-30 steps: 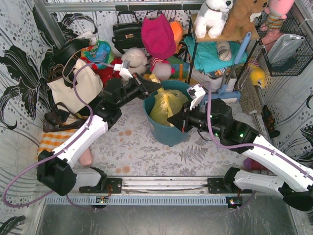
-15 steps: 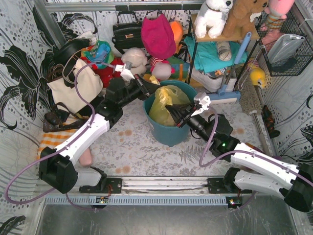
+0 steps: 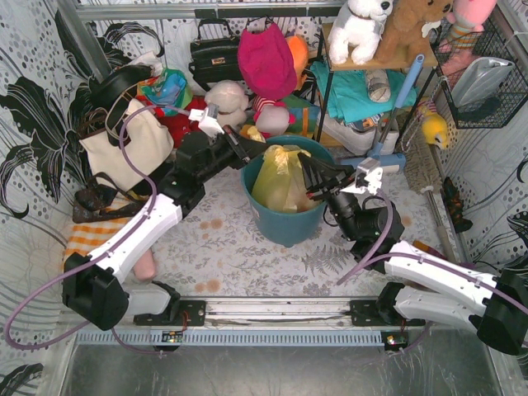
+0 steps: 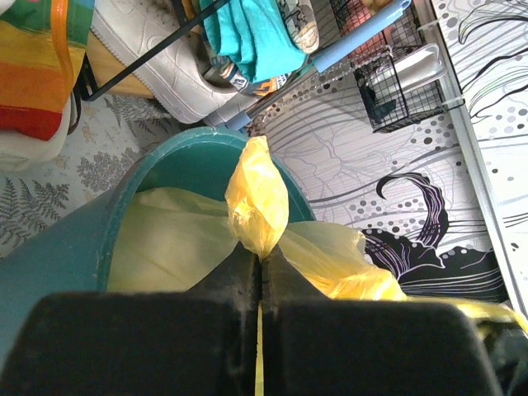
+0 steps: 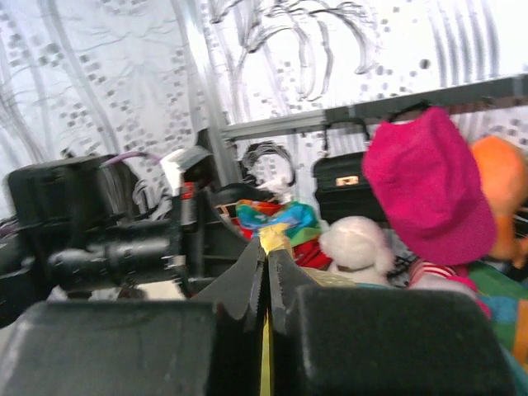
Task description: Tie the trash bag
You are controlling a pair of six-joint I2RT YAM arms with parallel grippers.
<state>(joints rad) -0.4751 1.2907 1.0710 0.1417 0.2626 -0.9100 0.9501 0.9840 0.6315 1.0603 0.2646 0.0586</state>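
Seen from above, my 2 arms reach in from the bottom of the frame and meet over a teal bin (image 3: pixel 285 224) standing just above the centre. The trash bag (image 3: pixel 279 180), thin yellow-green plastic, sits inside the bin and rises in a crumpled peak above its rim. My left gripper (image 3: pixel 246 153) comes in from the left and ends at the upper left edge of the rim. My right gripper (image 3: pixel 307 168) comes in from the right and ends against the upper right side of the bag.

In the left wrist view my 2 fingers are pressed together with no gap showing. They pinch a twisted yellow flap of the bag, which stands upright just past the fingertips at the centre of the frame. Behind the flap, the bag's paler plastic spreads inside the curved teal wall, which sweeps from lower left toward the centre.

In the right wrist view (this one is blurred) the fingers are likewise closed. A narrow strip of yellow plastic is caught between them, with a small yellow tuft poking out above the tips at the centre. My left arm (image 5: pixel 107 247) shows as a dark shape on the left of that frame.

Around the bin in the overhead view are a cream tote bag (image 3: pixel 124 148) with dark straps at the left, a black handbag (image 3: pixel 214 54) at top centre, a magenta cap (image 3: pixel 266 58) just right of it, and a white plush toy (image 3: pixel 359 25) on a shelf at upper right. The bin stands on a pale fern-print mat (image 3: pixel 231 252).
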